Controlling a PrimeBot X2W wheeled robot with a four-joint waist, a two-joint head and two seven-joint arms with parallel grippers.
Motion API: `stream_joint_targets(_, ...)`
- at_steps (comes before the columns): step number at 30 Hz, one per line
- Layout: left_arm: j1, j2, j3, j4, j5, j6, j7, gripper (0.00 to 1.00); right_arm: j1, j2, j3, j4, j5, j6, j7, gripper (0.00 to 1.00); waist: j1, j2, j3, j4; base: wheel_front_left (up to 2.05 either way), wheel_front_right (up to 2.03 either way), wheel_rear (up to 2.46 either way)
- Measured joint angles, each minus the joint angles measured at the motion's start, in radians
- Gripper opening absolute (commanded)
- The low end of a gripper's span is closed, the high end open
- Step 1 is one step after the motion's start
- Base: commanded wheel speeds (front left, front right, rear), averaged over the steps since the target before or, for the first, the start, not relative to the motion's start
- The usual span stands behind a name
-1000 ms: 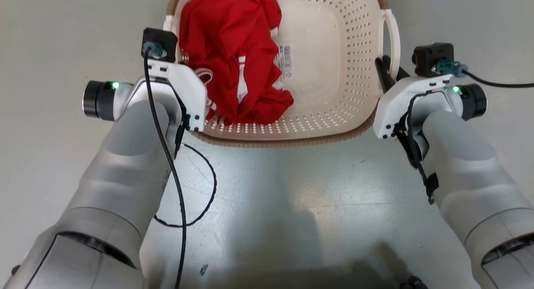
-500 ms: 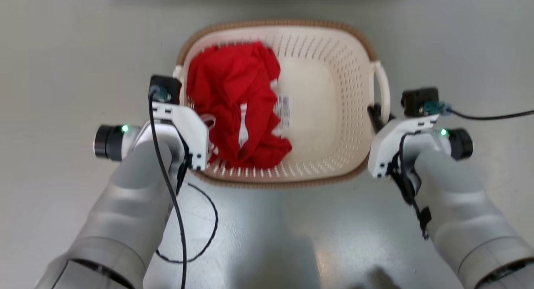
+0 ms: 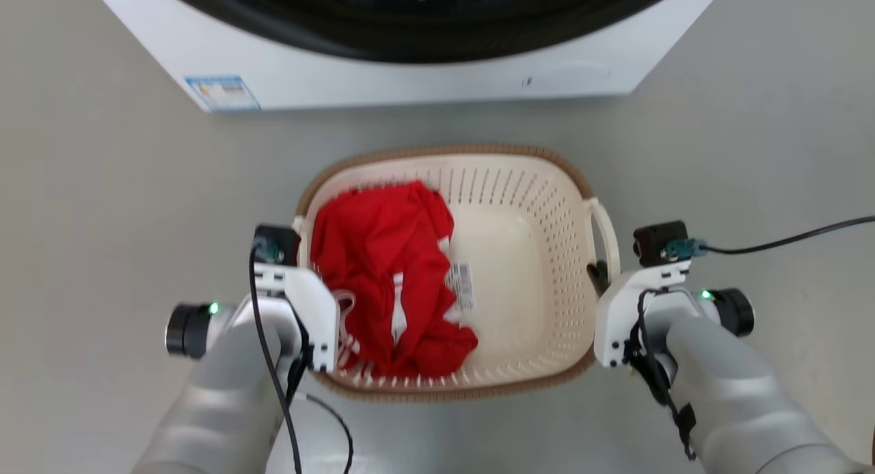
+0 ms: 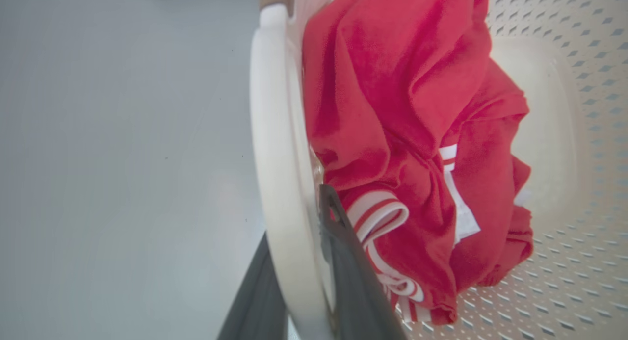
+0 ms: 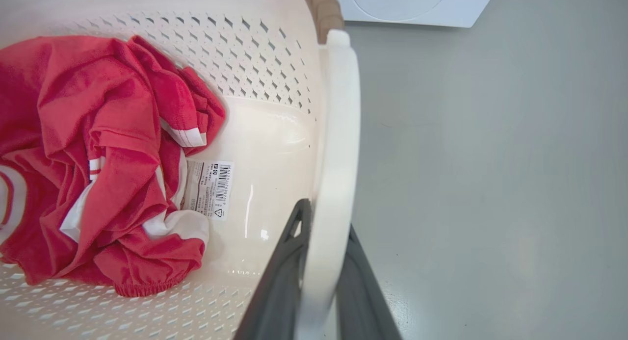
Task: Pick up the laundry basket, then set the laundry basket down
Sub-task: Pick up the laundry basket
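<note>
Cropped by the head view's top edge: washing machine (image 3: 410, 77), its dark door mostly out of frame. Print on its label (image 3: 222, 93) too small to read. Hidden under the red garment (image 3: 383, 282): left half of the laundry basket (image 3: 444, 149) bottom and one edge of the barcode sticker (image 5: 208, 188). Finger bases of left gripper (image 4: 297, 222) and right gripper (image 5: 326, 217) cut off at the wrist views' bottom edges.

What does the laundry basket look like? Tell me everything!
The laundry basket is cream plastic, rounded-rectangular, full of little holes, with a brown woven-look rim and white loop handles at both sides. A crumpled red garment with white stripes lies in its left half, beside a barcode sticker on the bottom. The left gripper and right gripper each have jaws closed on a handle. A white washing machine stands beyond it.
</note>
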Motion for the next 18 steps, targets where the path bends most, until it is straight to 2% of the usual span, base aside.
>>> stream_joint_targets(10,0.141,0.003,-0.024,-0.002,-0.005,-0.031,-0.001,0.00,0.098,0.006,0.047,0.002,0.044,0.001,0.070,0.00,0.0000,-0.0001,-0.181,-0.006,0.00,0.00,0.00)
stream_joint_targets(18,0.237,0.002,-0.045,-0.002,-0.012,-0.040,0.008,0.00,0.175,0.009,0.090,0.000,0.069,0.001,0.130,0.00,0.0000,0.0000,-0.316,-0.005,0.00,0.00,0.00)
